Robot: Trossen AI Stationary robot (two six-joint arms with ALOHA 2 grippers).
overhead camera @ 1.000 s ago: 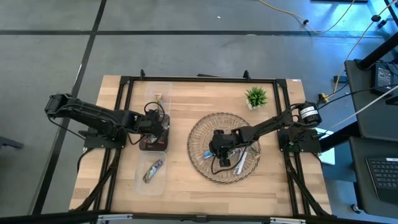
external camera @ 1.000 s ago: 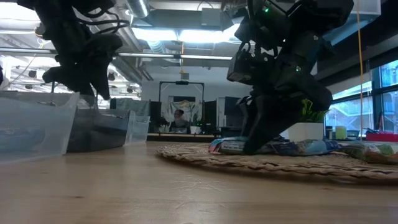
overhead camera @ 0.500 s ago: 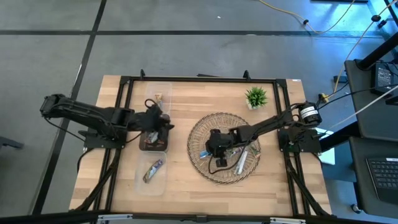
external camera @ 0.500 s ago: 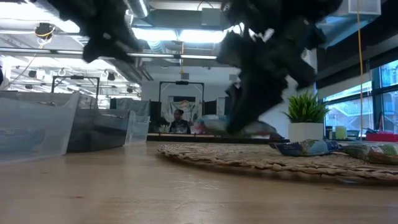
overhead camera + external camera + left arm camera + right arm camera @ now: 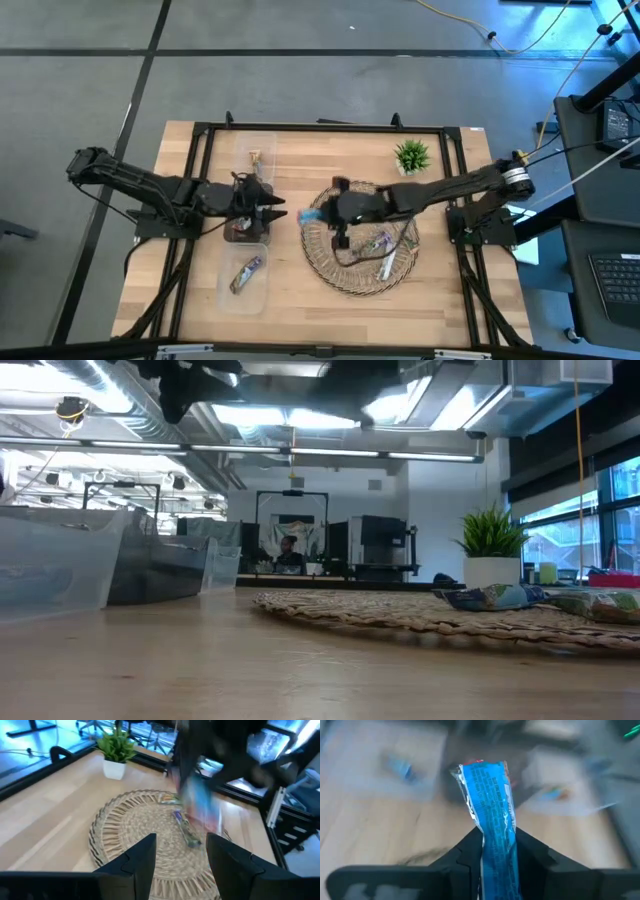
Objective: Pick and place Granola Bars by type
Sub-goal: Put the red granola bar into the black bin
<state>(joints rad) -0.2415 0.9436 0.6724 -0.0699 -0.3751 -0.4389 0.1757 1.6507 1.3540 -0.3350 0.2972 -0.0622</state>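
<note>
While a second ago the right gripper (image 5: 312, 215) was down among the bars at the centre of the round woven straw mat (image 5: 400, 270), it has now lifted off and swung toward the mat's left rim, near the middle of the high view. Its jaws are pinching a bright blue foil-wrapped granola bar (image 5: 490, 820), which stands up between the two dark fingers (image 5: 465, 857) in the right wrist view and shows as a small blue patch at the arm's tip from above. In the low view both arms have risen out of the lower frame, so only dark shapes remain along the top edge, and the mat lies uncovered with a blue-wrapped bar (image 5: 490, 596) resting on it at the right.

The left gripper (image 5: 272, 213) has come round from over the clear plastic bins (image 5: 262, 150) at centre left and now points toward the mat, its jaws partly open with nothing between them; the two tips are a little apart over the wooden bench (image 5: 300, 300).

This reads as a pick completed and a carry under way, possibly toward a handover or straight to a bin. Several bars are left on the mat, among them a purple one (image 5: 378, 241) and a silvery one (image 5: 384, 265), so most of the sorting appears yet to be done. A small green potted plant (image 5: 411, 156) stands at the upper right, clear of the work.
</note>
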